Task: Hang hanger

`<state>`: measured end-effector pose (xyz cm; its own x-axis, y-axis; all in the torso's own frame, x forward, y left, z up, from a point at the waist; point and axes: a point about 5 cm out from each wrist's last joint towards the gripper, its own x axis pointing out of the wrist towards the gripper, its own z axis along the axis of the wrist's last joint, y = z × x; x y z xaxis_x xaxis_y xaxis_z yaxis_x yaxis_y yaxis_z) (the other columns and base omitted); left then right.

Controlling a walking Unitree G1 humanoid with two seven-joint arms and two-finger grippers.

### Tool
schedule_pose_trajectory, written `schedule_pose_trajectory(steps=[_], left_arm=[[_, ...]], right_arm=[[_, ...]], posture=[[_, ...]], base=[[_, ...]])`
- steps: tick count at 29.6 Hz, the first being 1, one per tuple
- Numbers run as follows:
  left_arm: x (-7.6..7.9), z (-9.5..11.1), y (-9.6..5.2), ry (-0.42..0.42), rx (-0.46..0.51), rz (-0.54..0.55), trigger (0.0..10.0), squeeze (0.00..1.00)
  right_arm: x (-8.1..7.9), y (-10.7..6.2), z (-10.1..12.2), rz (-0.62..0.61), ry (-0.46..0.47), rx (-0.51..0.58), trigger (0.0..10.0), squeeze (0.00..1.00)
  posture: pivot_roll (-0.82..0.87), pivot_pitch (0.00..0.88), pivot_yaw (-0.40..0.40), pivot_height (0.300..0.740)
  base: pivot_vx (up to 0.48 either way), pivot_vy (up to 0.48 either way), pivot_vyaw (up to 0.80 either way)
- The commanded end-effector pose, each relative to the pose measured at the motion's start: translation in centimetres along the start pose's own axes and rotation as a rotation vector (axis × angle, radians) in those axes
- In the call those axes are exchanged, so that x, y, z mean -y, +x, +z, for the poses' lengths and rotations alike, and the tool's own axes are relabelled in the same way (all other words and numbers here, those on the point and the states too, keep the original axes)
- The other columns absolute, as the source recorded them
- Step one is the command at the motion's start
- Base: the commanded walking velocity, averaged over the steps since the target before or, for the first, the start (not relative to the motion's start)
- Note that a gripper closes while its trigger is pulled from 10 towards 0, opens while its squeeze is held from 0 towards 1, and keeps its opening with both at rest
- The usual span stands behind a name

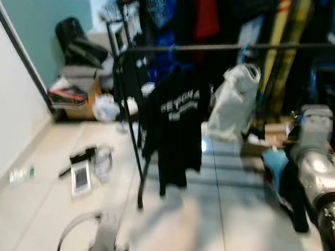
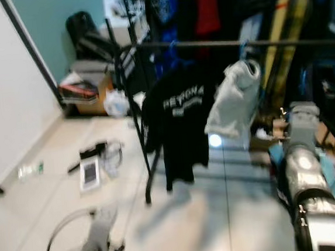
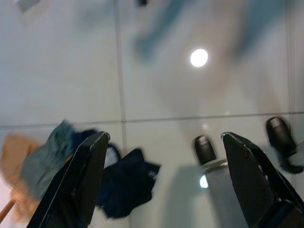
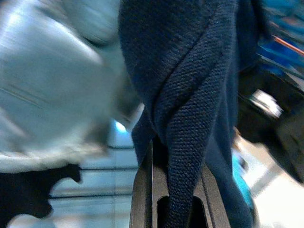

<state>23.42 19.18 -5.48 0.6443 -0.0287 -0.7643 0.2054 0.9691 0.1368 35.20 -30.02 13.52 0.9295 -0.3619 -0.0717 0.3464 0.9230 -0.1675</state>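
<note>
Between right hand [image 4: 178, 190] fingers, dark blue garment [image 4: 190, 95] hanging lengthwise downward

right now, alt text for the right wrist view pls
Close-up of the right pincer clamped on a fold of dark navy knit garment that drapes over its black fingers. Behind it, blurred pale grey-blue fabric and a patch of shiny tiled floor.
</note>
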Motion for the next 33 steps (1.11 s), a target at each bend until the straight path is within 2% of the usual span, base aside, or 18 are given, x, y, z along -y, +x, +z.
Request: schedule_pose_trajectory(steps=[1,9,12,14,20,28,33], left_arm=[[0.2,0.2,0.1,0.003,-0.004,-0.011,10.0,0.0],[-0.4,1.4,0.2,0.005,0.014,-0.013,10.0,0.0],[-0.2,2.2,0.3,0.007,0.024,-0.018,10.0,0.0],[-0.2,2.2,0.3,0.007,0.024,-0.018,10.0,0.0],[0.5,3.0,0.5,0.011,0.036,-0.03,10.0,0.0],[1.1,3.2,0.6,0.019,0.037,-0.04,10.0,0.0],[0.9,2.9,0.5,0.023,0.025,-0.03,10.0,0.0]], right_arm=[[0.7,0.1,0.8,-0.009,-0.004,0.042,10.0,0.0],[1.4,0.5,2.0,-0.052,0.034,0.054,10.0,0.0],[2.8,0.7,2.7,-0.123,0.075,0.056,10.0,0.0],[2.8,0.7,2.7,-0.123,0.075,0.056,10.0,0.0],[3.9,0.8,2.9,-0.16,0.12,0.05,10.0,0.0],[4.7,0.8,2.5,-0.178,0.21,0.015,10.0,0.0],[4.9,0.8,2.4,-0.186,0.239,-0.006,10.0,0.0]], posture=[[-0.08,0.0,0.039,0.74],[-0.08,0.0,0.045,0.74],[-0.08,0.0,0.041,0.74],[-0.08,0.0,0.041,0.74],[-0.08,0.0,0.042,0.74],[-0.08,0.0,0.042,0.74],[-0.08,0.0,0.044,0.74]], base=[[0.375,0.0,0.0],[0.379,0.0,-0.14],[0.381,0.0,-0.8],[0.386,0.0,-0.8],[0.384,0.0,0.0],[0.303,0.0,-0.8],[0.0,0.0,-0.75]])
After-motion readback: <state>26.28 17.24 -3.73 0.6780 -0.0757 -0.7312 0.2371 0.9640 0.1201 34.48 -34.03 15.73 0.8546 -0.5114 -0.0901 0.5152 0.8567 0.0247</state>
